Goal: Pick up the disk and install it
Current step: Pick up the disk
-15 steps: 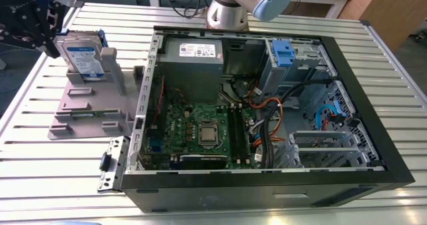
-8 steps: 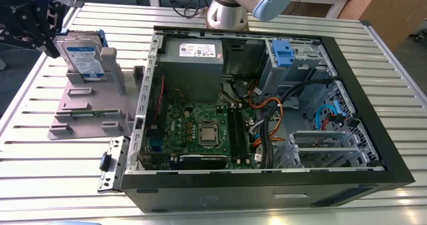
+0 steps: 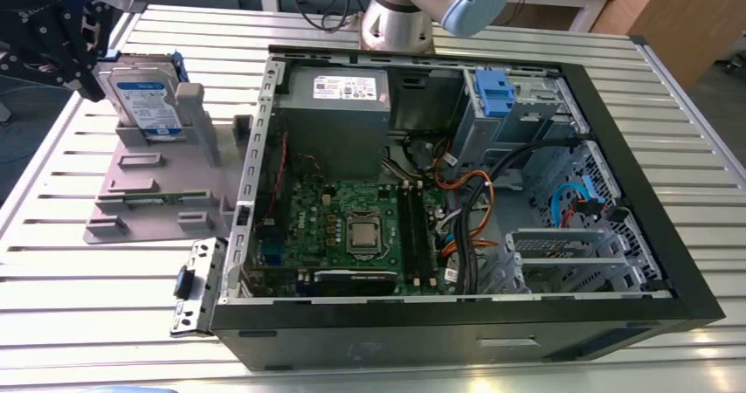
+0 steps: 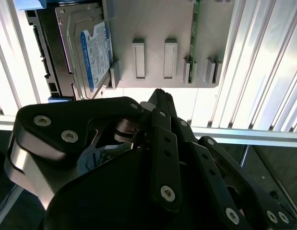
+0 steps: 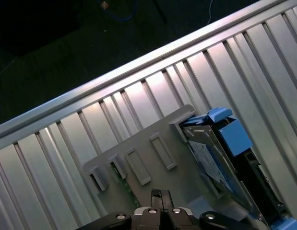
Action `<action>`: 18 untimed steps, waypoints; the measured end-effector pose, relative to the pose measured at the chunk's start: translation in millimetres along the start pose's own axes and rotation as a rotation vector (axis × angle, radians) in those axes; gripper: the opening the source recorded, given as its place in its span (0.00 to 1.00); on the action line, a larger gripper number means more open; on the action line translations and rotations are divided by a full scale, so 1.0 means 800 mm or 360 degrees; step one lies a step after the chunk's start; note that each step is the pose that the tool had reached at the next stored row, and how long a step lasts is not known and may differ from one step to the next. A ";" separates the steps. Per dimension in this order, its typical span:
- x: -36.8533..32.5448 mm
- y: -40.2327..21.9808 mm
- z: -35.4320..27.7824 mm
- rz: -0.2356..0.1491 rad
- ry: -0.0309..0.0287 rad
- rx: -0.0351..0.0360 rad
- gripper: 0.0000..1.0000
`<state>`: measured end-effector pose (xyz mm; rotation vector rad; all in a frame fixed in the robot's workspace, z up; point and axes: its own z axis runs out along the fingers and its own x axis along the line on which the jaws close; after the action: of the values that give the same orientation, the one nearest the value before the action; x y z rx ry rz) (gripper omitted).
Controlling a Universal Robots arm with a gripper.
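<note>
The disk (image 3: 145, 99), a flat silver-grey metal hard drive with a white-and-blue label and blue plastic bracket, stood upright in the grey slotted plastic holder (image 3: 146, 196) at the upper left of the exterior view, beside the open black computer case (image 3: 466, 332). My black gripper (image 3: 79, 65) hung just beside it in the upper-left corner; it was pressed together.

the disk (image 3: 149, 96) stands upright in a grey holder (image 3: 140, 196), whose post (image 3: 201, 122) rises just beside it on the side of the open case (image 3: 466, 332). the slatted table (image 3: 58, 271) around the holder is free. inside the case, cables (image 3: 466, 210) crowd the space below the drive bay (image 3: 525, 113).
</note>
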<state>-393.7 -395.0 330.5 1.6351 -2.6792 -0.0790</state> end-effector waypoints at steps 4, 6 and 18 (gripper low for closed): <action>0.0000 0.0000 0.0000 -0.0013 0.00005 0.0000 0.11; 0.0000 0.0000 0.0000 -0.0020 0.00008 -0.0001 0.11; 0.0000 0.0000 0.0000 -0.0056 0.00025 -0.0001 0.11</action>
<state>-393.7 -395.0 330.5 1.6819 -2.6490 -0.0788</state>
